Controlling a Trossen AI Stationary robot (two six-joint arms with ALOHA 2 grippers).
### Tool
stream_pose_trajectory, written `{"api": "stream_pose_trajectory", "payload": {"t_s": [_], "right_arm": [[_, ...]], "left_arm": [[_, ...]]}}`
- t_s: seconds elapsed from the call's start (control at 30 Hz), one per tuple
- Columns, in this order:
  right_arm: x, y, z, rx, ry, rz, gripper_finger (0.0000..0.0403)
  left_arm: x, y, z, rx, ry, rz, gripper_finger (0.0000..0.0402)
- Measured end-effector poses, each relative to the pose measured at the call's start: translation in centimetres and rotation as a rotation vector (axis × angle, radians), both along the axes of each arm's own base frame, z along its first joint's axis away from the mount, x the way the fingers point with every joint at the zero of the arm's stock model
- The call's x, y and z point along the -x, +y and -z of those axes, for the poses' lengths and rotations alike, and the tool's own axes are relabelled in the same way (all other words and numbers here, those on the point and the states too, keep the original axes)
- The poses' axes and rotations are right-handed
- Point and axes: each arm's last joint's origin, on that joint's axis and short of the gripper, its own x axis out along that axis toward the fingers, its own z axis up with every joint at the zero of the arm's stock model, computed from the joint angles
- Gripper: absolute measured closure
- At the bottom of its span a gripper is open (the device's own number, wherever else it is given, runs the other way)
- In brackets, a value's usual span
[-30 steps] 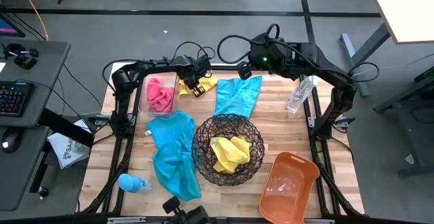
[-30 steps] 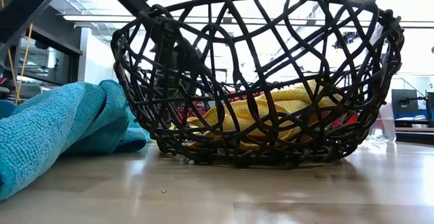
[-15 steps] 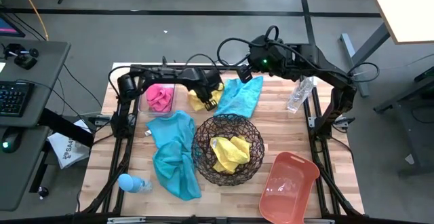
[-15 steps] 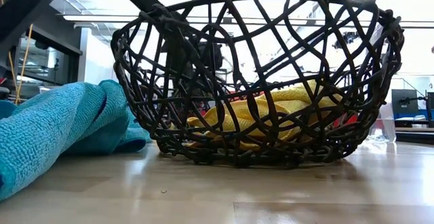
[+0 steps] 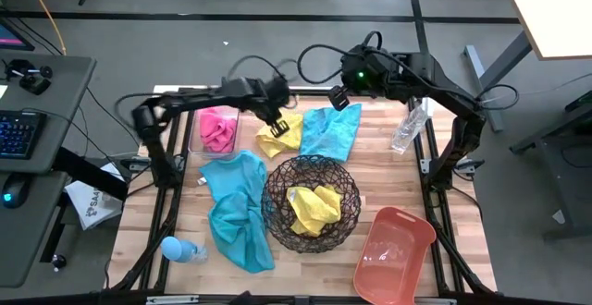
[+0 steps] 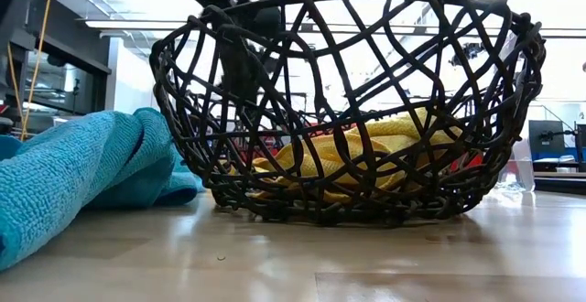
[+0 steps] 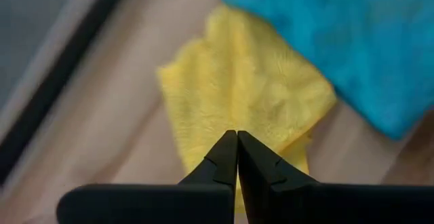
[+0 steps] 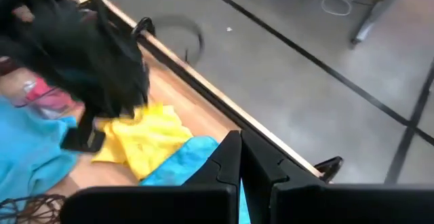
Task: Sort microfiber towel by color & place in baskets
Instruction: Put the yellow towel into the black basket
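Observation:
My left gripper (image 5: 277, 122) (image 7: 237, 136) is shut above a loose yellow towel (image 5: 282, 139) (image 7: 244, 95) that lies on the far part of the table, beside a teal towel (image 5: 328, 131). My right gripper (image 5: 340, 98) (image 8: 240, 137) is shut and hovers above that teal towel's far edge, touching nothing. The round wire basket (image 5: 310, 203) (image 6: 348, 101) holds another yellow towel (image 5: 313, 208) (image 6: 366, 151). A pink towel (image 5: 217, 129) lies in the clear bin (image 5: 196, 131). A second teal towel (image 5: 236, 211) (image 6: 73, 174) is spread left of the basket. The salmon tub (image 5: 393, 254) stands near right. My left gripper comes at the yellow towel from above, slanting down, with its shut fingertips (image 7: 227, 146) hovering above the cloth's upper surface (image 7: 234, 119). The towel lies on the table, slack.
A clear bottle (image 5: 407, 128) lies at the far right edge and a light-blue bottle (image 5: 180, 248) at the near left. The left arm (image 5: 203, 97) stretches along the far edge over the clear bin. Bare wood shows between basket and tub.
My left gripper has swung toward the table's right edge and slightly nearer, and the yellow towel still lies between the clear bin and the teal towel.

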Motion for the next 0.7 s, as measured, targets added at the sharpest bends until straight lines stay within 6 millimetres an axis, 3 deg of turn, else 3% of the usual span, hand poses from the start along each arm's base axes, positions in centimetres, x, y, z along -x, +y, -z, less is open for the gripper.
{"api": "stream_pose_trajectory", "payload": {"t_s": [0.13, 0.3, 0.47, 0.7], "right_arm": [[-0.9, -1.0, 0.2, -0.023, -0.02, -0.053, 0.0403], [-4.6, -2.8, 2.3, -0.073, -0.033, -0.166, 0.0403], [-10.3, -4.8, 7.3, -0.145, -0.005, -0.272, 0.0403], [-16.6, -6.7, 17.4, -0.344, 0.118, -0.379, 0.0399]], "left_arm": [[3.4, -1.0, -4.6, -0.069, -0.127, -0.041, 0.0401], [8.4, -3.5, -7.9, -0.111, -0.309, -0.094, 0.0401], [13.1, -6.7, -7.8, -0.072, -0.47, -0.195, 0.0401], [17.5, -10.2, -5.5, 0.045, -0.627, -0.308, 0.0401]]}}
